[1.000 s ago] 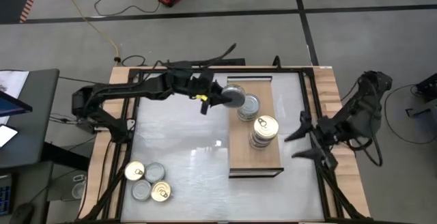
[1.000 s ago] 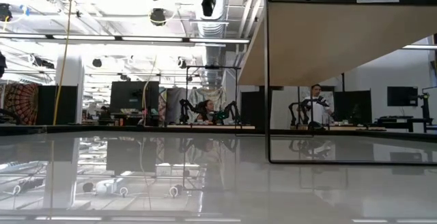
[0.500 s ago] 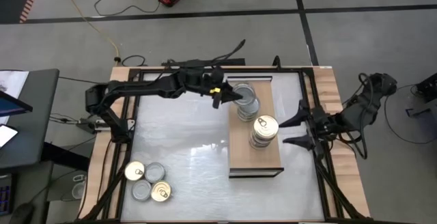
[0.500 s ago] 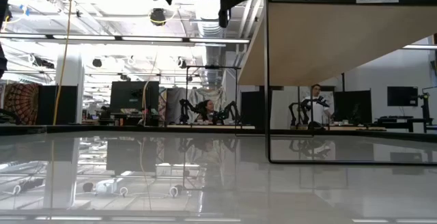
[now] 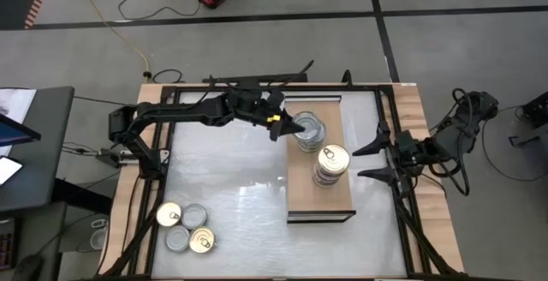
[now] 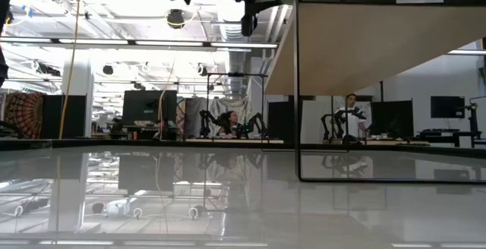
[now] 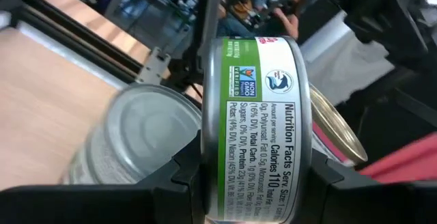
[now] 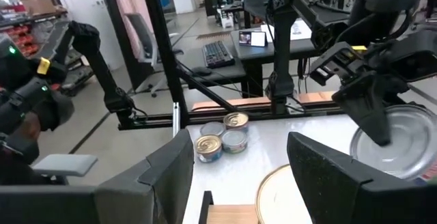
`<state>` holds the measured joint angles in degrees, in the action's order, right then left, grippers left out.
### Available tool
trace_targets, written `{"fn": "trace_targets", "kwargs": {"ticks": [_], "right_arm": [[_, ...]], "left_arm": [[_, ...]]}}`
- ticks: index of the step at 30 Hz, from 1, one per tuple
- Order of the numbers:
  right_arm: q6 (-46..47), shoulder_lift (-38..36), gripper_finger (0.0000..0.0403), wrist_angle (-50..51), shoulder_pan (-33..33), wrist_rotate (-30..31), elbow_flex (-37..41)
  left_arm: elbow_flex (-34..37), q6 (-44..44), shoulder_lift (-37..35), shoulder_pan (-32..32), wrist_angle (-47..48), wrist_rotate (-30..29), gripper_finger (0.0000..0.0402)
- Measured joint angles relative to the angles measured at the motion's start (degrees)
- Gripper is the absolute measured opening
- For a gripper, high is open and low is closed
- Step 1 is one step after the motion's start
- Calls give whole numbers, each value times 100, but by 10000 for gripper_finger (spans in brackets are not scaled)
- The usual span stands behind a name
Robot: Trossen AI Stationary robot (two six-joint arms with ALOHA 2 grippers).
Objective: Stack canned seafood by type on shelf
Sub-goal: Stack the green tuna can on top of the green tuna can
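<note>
Partway — left gripper [image 7: 256,176] pinches a green-label tin [image 7: 256,125] over the silver-lid stack [image 5: 310,134] at the shelf [image 5: 336,199] 12 o'clock end, gold-lid stack [image 5: 331,163] beside it, four tins [image 5: 184,227] left at the tabletop's 7 o'clock — right gripper [image 8: 235,176] spread, idle at 3 o'clock.

The high view is looking straight down on the whole table [image 5: 231,195]; the low view is facing level across it into the room; each wrist view is looking close past its own fingers, both sharing the shelf [image 5: 334,197].
</note>
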<state>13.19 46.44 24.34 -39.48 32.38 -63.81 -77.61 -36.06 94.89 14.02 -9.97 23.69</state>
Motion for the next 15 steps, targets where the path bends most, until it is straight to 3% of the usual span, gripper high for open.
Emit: {"fn": "trace_targets", "kwargs": {"ticks": [6,11,15], "right_arm": [[-26,4,260,4,0,0,2],[-37,4,260,4,0,0,2],[-22,18,260,2,0,0,2]], "left_arm": [[0,-107,-2,-75,-167,-398,133],[1,-128,-4,-171,-77,-1164,133],[1,-135,-2,-205,-134,-1251,133]]}}
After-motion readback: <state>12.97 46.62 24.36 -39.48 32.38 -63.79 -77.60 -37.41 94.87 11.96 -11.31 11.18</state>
